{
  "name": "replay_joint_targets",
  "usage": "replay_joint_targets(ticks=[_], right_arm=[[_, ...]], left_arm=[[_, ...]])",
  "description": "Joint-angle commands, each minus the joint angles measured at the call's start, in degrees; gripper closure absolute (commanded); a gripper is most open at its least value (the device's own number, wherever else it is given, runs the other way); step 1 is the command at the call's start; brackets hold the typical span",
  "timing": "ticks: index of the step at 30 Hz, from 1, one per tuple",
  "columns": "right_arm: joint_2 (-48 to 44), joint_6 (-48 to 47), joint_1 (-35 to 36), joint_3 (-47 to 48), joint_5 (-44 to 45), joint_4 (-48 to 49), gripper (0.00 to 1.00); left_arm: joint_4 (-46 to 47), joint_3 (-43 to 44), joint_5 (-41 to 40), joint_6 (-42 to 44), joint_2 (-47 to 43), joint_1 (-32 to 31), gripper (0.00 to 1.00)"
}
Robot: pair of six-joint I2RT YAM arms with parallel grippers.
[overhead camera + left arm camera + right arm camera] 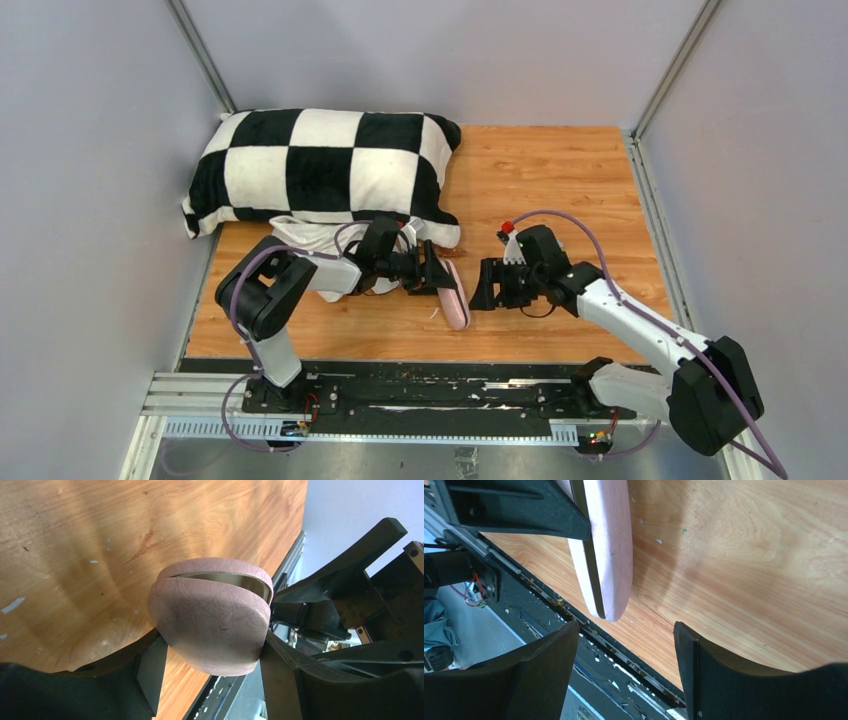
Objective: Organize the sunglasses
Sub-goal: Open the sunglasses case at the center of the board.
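My left gripper [437, 275] [212, 665] is shut on one end of the pink case [455, 300] [210, 625], holding it above the wooden table near its front edge. The case's lid stands slightly ajar, with a thin slit of cream lining showing. The case [606, 555] hangs edge-on in the right wrist view, with a left finger [524, 510] against it. Just right of the case, my right gripper [483, 285] [624, 630] is open, pointing at it with nothing between its fingers. The sunglasses are hidden.
A black-and-white checkered pillow [320, 170] lies at the back left of the table. A white cloth [310, 240] is bunched under the left arm. The black mounting rail [400, 390] runs along the near edge.
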Motion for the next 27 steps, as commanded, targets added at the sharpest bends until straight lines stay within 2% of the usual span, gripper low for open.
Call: replay_joint_targets(ticks=[1,19,27], right_arm=[[1.5,3.8,2.2,-1.6,3.2,5.5,0.26],[11.1,6.5,4.6,-1.7,6.3,12.4,0.32],[12.8,7.3,4.6,-2.4,6.6,13.5,0.46]], left_arm=[[1.0,-0.6,-0.4,0.7,1.6,-0.8,1.00],[1.0,0.0,0.7,1.1,3.5,-1.1,1.00],[1.0,-0.3,1.9,2.3,3.0,-1.1,1.00]])
